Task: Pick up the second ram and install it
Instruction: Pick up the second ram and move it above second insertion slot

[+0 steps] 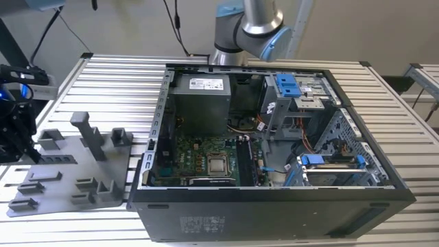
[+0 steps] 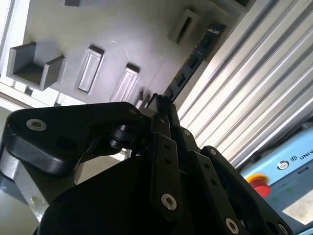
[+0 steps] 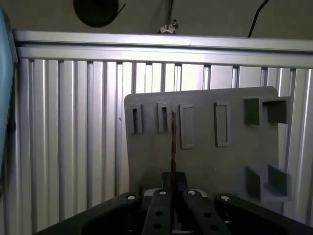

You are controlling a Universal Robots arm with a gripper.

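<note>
My claw (image 3: 173, 182) is clamped shut on one end of the second ram (image 3: 172, 139), which I hold edge-on over the grey holder plate (image 3: 210, 164) on the slatted table (image 3: 73, 122). The open computer case (image 1: 274, 216) stands beside that plate, toward the exterior view's right.

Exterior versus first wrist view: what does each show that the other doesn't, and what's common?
Exterior view, not the first wrist view: the open computer case with its motherboard. First wrist view, not the exterior: the second ram edge-on, clamped in the gripper. Both: the grey holder plate on the slatted table.
</note>
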